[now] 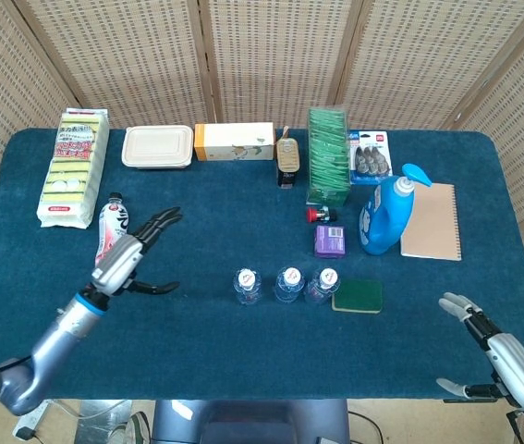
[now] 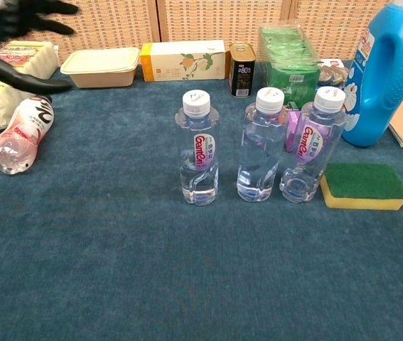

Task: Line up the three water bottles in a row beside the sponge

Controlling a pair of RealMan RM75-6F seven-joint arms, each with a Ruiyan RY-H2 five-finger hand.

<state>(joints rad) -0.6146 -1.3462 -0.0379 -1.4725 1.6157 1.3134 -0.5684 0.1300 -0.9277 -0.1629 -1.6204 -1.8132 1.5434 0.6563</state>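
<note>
Three clear water bottles stand upright in a row: the left bottle [image 1: 247, 286] [image 2: 198, 148], the middle bottle [image 1: 288, 284] [image 2: 261, 145] and the right bottle [image 1: 322, 285] [image 2: 310, 145]. A green and yellow sponge [image 1: 357, 296] [image 2: 363, 186] lies just right of the right bottle. My left hand [image 1: 132, 256] [image 2: 13, 39] is raised well to the left of the row, fingers spread, holding nothing. Near the table's front right corner my right hand [image 1: 488, 348] is open and empty.
A pink-labelled bottle [image 1: 112, 235] [image 2: 20, 132] lies on its side at the left. A blue detergent jug [image 1: 386, 215], notebook [image 1: 431, 221], purple packet [image 1: 330, 240], green packets [image 1: 328, 155], boxes [image 1: 235, 141], a food container [image 1: 158, 146] and a sponge pack [image 1: 76, 166] fill the back.
</note>
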